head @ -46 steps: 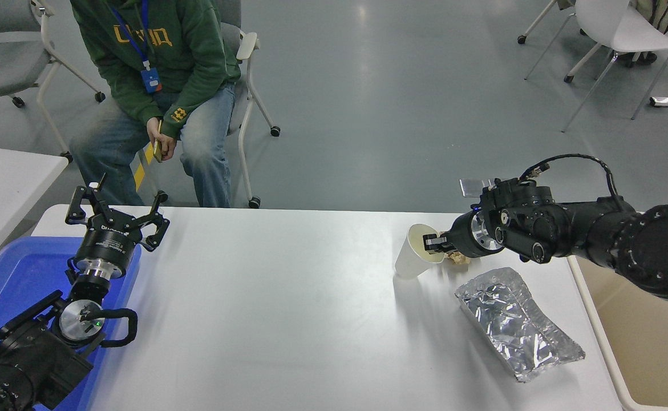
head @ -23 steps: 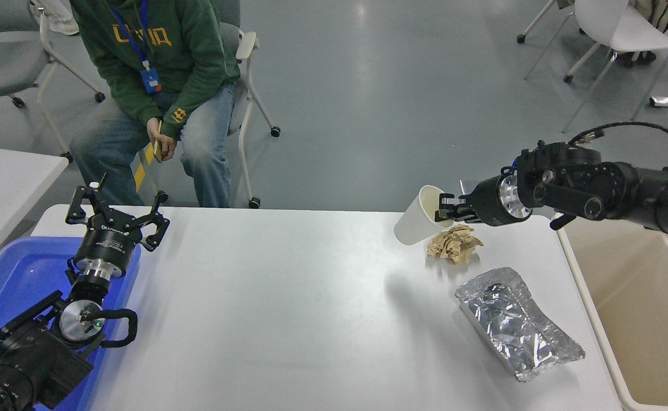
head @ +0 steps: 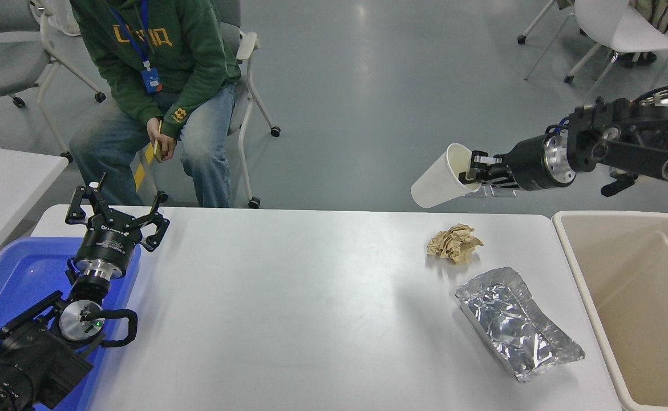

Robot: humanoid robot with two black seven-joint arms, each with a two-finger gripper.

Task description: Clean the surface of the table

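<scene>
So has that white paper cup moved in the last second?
Yes. The right hand has lifted the white paper cup off the table surface, up and rightward, away from the crumpled brown paper.

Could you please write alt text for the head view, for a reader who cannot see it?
The robot's right hand holds a white paper cup by its rim, tilted, above the far edge of the glossy white table surface. A crumpled brown paper wad and a silver foil tray lie there, beside a beige bin.

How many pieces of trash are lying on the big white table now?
2: a crumpled brown paper near the far right side, and a foil tray nearer the camera. The paper cup is held up by the right gripper.
</scene>
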